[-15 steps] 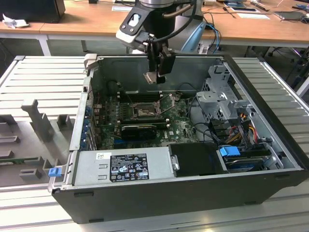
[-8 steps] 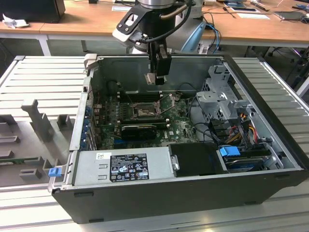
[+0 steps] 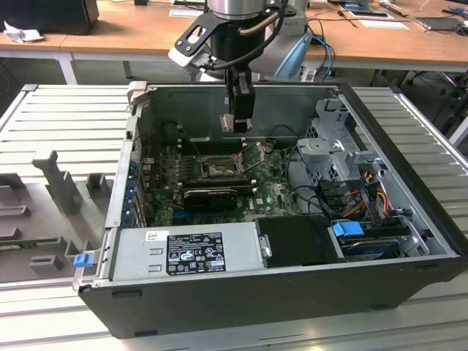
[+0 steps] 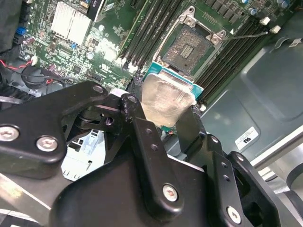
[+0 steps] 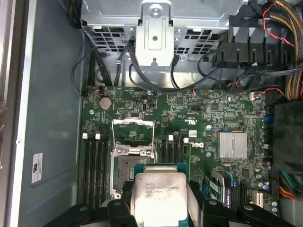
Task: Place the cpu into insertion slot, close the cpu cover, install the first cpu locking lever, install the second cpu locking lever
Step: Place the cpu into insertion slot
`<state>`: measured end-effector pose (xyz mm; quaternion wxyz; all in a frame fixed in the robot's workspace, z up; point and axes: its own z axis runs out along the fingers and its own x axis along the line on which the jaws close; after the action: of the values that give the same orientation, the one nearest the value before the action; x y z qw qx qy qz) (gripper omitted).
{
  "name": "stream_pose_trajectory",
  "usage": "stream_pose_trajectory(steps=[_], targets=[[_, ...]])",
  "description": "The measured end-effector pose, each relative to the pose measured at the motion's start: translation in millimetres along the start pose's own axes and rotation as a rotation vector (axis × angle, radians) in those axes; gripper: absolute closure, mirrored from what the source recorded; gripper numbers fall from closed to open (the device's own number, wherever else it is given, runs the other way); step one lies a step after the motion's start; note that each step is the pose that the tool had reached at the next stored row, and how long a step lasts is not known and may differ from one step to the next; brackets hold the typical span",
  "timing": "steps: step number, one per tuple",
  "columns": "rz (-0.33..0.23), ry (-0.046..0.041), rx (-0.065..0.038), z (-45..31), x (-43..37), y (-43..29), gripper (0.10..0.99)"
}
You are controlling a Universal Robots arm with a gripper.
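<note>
Above the green motherboard (image 3: 270,191), the cpu (image 5: 158,196) is held clear of the board. It is gripped by two opposite edges between the black jaws, which are closed to just the chip's width. Its pale silver top and green edging (image 4: 165,97) are shown in both wrist views.

The insertion slot (image 5: 124,172) is seen just beyond the chip, bare, with its dark contact field exposed inside a silvery rim (image 4: 191,47). The chip is not yet seated in it. The cpu cover (image 5: 133,123) is swung open off the slot, at the slot's edge on the side toward the drive cage (image 5: 156,28). Rows of black memory slots (image 5: 94,170) are set on either side of the socket, and a finned silver heat sink (image 5: 232,144) is mounted farther along the board.

From the exterior view, the arm (image 3: 238,29) is seen reaching down from the far side into the open computer case (image 3: 241,307). A long black card (image 3: 212,196) lies just nearer than the slot, and a grey power supply (image 3: 186,252) is placed along the near wall. The drive cage (image 3: 329,142) and bundled cables are placed at the exterior view's right. The case is set on a slatted metal desk (image 3: 44,117), with grey fixtures (image 3: 58,183) at the exterior view's left.
</note>
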<state>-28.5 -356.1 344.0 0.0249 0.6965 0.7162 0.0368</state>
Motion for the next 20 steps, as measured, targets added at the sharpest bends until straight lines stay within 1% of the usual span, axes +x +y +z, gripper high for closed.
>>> stream_pose_trajectory(steps=[9,12,20], targets=[[0.000,0.0001,0.000,7.3,-0.1,-0.6,0.557],[0.000,0.0000,0.000,11.6,-0.2,-1.0,0.557],[0.000,0.0001,0.000,17.4,-0.3,-1.5,0.557]])
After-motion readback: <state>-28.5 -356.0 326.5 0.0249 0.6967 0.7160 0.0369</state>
